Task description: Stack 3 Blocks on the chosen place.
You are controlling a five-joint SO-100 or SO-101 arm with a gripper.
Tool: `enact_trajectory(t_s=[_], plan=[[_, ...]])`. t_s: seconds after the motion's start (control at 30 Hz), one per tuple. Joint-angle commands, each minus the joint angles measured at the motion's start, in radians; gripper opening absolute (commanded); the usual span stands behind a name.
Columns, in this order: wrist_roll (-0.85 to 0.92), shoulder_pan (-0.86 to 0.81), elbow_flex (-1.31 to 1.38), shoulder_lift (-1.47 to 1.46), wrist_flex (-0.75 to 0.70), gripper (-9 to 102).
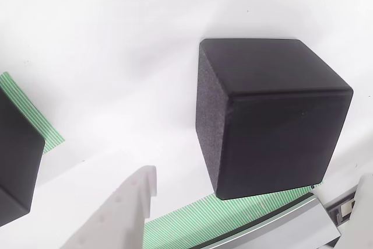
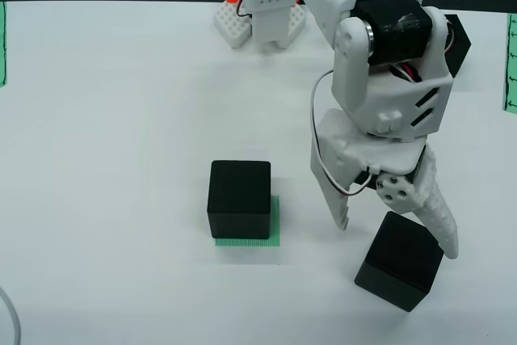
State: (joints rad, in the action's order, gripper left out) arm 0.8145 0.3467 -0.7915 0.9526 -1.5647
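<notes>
- In the still view from the front, the white arm reached down from the upper middle of the frame, and its gripper hung over the lower right part of the white table.
- The gripper's jaws stood spread apart with nothing held between them; one finger pointed down to the left, and the other finger curved down to the right.
- One black cube sat lower right in that view, turned at an angle, just under the spread jaws, with the right finger passing in front of its upper right corner. Whether the finger touched it could not be told.
- A second black cube sat at lower centre on the green striped square, whose stripes showed along the cube's bottom and right edges.
- A third dark block showed partly behind the arm at the upper right edge of the table.
- In the view that rides on the gripper, a black cube filled the right centre, with green stripes below it and a white finger at lower left.
- Another black cube sat at the left edge of that view on a green striped patch.
</notes>
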Motion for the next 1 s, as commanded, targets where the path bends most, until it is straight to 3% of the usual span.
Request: enact_trajectory(t_s=[0.0,0.7,0.97], plan=[[-0.005,0.02,0.002,0.04,-0.005,47],[-0.008,0.012,0.075,-0.117,-0.003,46],[-0.011,0.008,0.077,-0.126,-0.002,31]])
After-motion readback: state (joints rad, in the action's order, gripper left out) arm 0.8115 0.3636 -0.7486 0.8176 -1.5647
